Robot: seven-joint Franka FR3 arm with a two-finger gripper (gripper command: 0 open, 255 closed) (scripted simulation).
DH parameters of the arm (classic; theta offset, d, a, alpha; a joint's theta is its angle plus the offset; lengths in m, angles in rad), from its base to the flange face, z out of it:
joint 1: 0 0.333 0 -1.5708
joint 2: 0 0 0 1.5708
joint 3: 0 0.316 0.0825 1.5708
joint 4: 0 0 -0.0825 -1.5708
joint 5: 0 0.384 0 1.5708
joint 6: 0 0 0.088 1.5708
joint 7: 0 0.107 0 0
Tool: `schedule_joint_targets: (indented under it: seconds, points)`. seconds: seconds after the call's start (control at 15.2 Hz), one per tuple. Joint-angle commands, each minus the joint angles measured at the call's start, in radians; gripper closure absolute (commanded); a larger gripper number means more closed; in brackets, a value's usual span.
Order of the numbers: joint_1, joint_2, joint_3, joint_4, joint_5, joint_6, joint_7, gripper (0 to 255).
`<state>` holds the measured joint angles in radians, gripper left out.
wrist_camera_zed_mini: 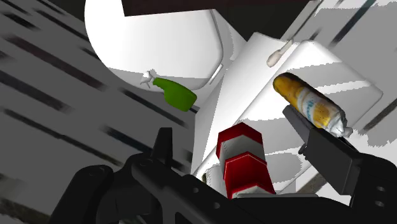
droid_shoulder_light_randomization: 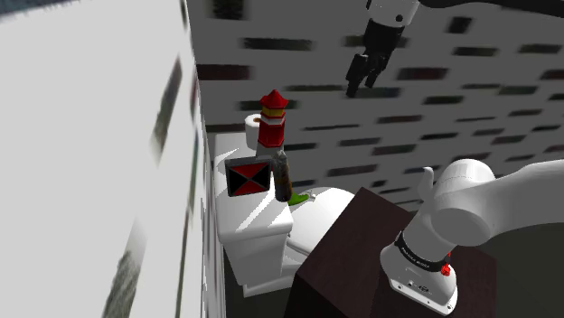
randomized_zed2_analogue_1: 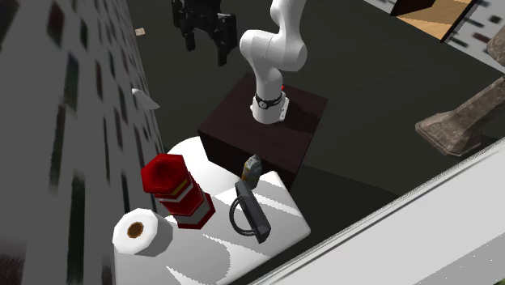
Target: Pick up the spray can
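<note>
The spray can (droid_shoulder_light_randomization: 281, 175), brownish yellow with a pale label, stands upright on the white toilet tank lid (droid_shoulder_light_randomization: 256, 215), beside a black and red box (droid_shoulder_light_randomization: 249, 176). It also appears as the spray can (randomized_zed2_analogue_1: 251, 171) at the lid's edge nearest the stand, and as the spray can (wrist_camera_zed_mini: 309, 102) ahead of the hand. My gripper (droid_shoulder_light_randomization: 363, 79) hangs high above and well away from it, open and holding nothing; the gripper (randomized_zed2_analogue_1: 205, 44) is over the floor beyond the stand. Both black fingers show in the wrist view.
A red and white lighthouse figure (droid_shoulder_light_randomization: 273, 117) and a toilet paper roll (droid_shoulder_light_randomization: 252, 130) stand on the tank behind the can. A green bottle (droid_shoulder_light_randomization: 301, 196) lies on the toilet lid. The dark stand (droid_shoulder_light_randomization: 357, 262) is close beside the toilet. A wall runs along the shoulder view's left.
</note>
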<state>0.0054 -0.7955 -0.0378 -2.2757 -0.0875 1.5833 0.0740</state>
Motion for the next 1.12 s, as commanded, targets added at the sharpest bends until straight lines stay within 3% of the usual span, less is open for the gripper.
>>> schedule_joint_targets:
  seconds: [0.0, 0.59, 1.06]
  points:
    - [0.0, 0.0, 0.0, 0.0, 0.0, 0.0, 0.0, 0]
    - [0.054, 0.088, 0.195, -0.127, -0.013, 0.267, 0.146, 0]
    - [0.062, 0.24, 0.358, -0.155, -0.08, 0.465, 0.291, 0]
